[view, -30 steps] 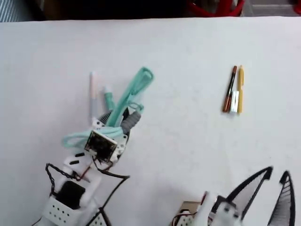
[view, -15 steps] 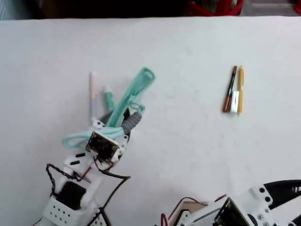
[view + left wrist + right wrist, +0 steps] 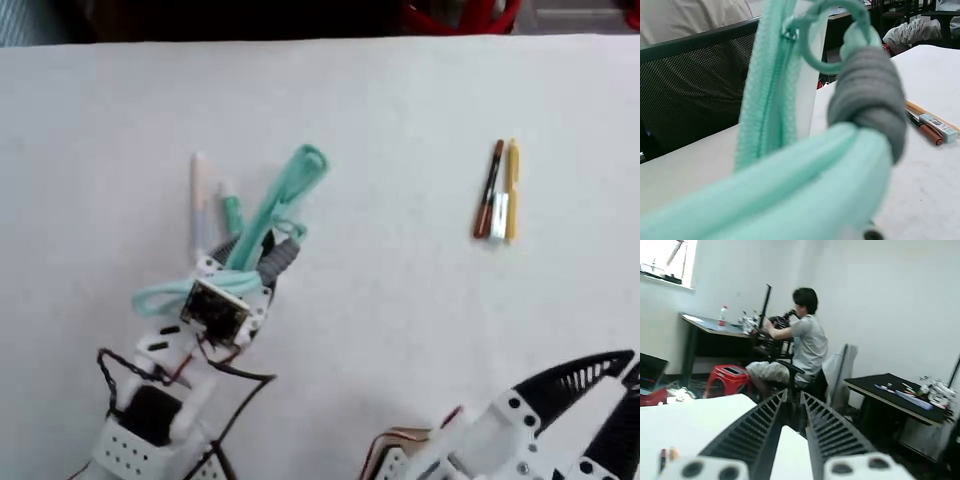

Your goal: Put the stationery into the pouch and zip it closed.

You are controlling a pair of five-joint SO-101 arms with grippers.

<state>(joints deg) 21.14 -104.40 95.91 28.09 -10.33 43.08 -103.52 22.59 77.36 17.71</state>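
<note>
**Change since the earlier frames**
- The right hand (image 3: 634, 364) has swung. One second ago its fingers pointed up the frame at the lower right. Now they slant toward the upper right, with the tips at the right frame edge.
- The left hand (image 3: 262, 250), the pouch (image 3: 285, 195) and all pens hold their earlier positions.

**Hand state**
- Left hand: clamped on the teal pouch at left centre of the high view. The pouch is raised, with its free end toward the upper right. In the left wrist view, the grey sleeve wraps around the pouch's strap.
- Right hand (image 3: 794, 394): narrow gap between the fingers, holding nothing.

**Task items**
- A pale pen (image 3: 198, 195) and a green pen (image 3: 232, 210) lie just beside the pouch, on its left.
- A brown pen (image 3: 490, 188) and a yellow pen (image 3: 512, 188) lie side by side at upper right, well apart from the pouch.

**Edges and free room**
- The far edge of the desk (image 3: 400, 120) runs along the top of the frame.
- Bare desk surface spans the area between the pouch and the right-hand pens.
- Bare surface also lies between those pens and the right hand below them.
</note>
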